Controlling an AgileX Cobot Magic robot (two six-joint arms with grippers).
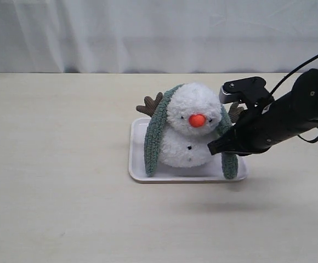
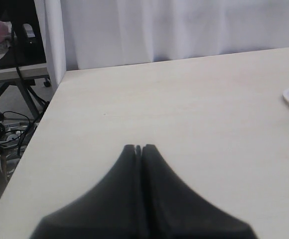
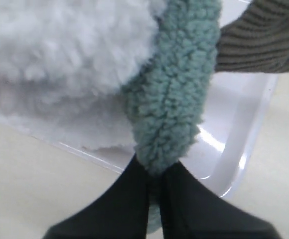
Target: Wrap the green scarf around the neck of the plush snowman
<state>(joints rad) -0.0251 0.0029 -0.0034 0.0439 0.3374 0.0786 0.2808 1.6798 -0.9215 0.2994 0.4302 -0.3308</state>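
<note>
Both grippers are pressing closed, only the right gripper pinching the green scarf.
It is gripping the right tail, which is hanging vertically against the right side of the plush snowman; the fuzzy grey-green strip is lying over the head, not the neck, both ends dangling to the tray. The left gripper is holding nothing, well left.

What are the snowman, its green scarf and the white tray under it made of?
The plush snowman looks like fluffy white pile fabric, matte, with fuzzy tufts. The green scarf seems a nubby fleece or knit: curly loops, dull finish. The tray looks like smooth glossy plastic, judging by glints on its rim.
</note>
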